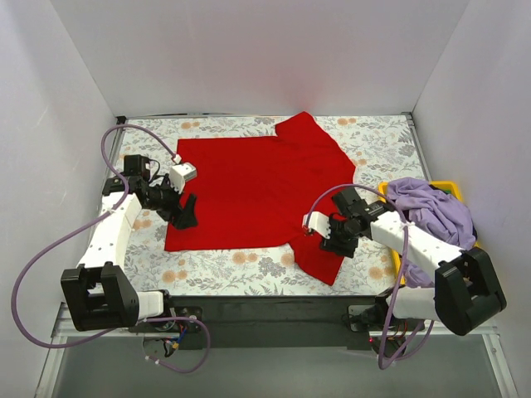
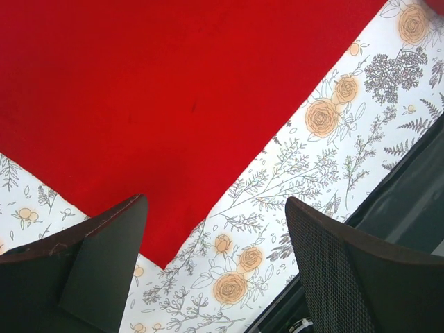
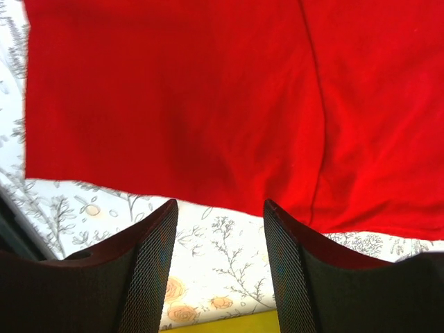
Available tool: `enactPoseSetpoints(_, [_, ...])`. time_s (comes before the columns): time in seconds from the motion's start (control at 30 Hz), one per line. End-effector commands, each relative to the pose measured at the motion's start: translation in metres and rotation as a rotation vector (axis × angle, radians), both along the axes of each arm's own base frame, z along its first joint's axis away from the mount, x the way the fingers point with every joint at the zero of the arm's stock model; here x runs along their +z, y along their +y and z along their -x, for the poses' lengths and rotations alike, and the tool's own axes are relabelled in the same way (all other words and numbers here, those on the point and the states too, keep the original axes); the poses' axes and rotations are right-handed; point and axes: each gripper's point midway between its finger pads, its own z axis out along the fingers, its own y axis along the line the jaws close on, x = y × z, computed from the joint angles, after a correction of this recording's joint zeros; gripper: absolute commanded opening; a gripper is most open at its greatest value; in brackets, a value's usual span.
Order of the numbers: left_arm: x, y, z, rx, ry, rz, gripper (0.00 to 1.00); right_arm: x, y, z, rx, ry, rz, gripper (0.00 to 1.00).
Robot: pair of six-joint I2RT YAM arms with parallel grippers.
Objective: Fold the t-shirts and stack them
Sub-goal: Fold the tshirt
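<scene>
You have the left gripper (image 2: 215, 207) wide open over the red t-shirt's (image 1: 249, 191) near-left corner, and the right gripper (image 3: 220, 208) partly open by its near sleeve, both empty.

Floral table (image 1: 216, 267), a red t-shirt (image 1: 249, 195) flat at its middle, a yellow bin (image 1: 450, 185) at right

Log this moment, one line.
red t-shirt: flat on table; lilac t-shirt: on yellow bin; left fingers: open, shirt corner; right fingers: open, shirt edge
</scene>
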Motion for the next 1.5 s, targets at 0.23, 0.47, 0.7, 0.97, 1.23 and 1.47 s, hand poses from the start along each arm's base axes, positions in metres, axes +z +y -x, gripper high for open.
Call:
enactPoseSetpoints(0.23, [-0.007, 0.003, 0.003, 0.032, 0.025, 0.001, 0.8, -0.033, -0.001, -0.011, 0.012, -0.046, 0.068, 0.59])
enactPoseSetpoints(0.47, [-0.037, 0.017, 0.019, -0.016, 0.077, -0.101, 0.76, -0.05, -0.006, 0.003, 0.029, -0.001, 0.099, 0.35])
enactPoseSetpoints(0.7, [-0.049, 0.028, 0.027, -0.202, -0.033, -0.198, 0.59, -0.039, -0.003, 0.02, 0.035, 0.048, 0.076, 0.01])
enactPoseSetpoints(0.97, [-0.086, 0.047, 0.04, -0.425, -0.062, -0.342, 0.5, -0.031, 0.0, 0.026, 0.0, 0.069, 0.05, 0.01])
enactPoseSetpoints(1.23, [-0.105, 0.059, 0.042, -0.463, -0.038, -0.402, 0.5, -0.022, 0.0, 0.023, -0.014, 0.062, 0.054, 0.01])
enactPoseSetpoints(1.47, [-0.117, 0.069, 0.045, -0.482, -0.04, -0.458, 0.49, -0.021, -0.001, 0.023, -0.014, 0.063, 0.064, 0.01])
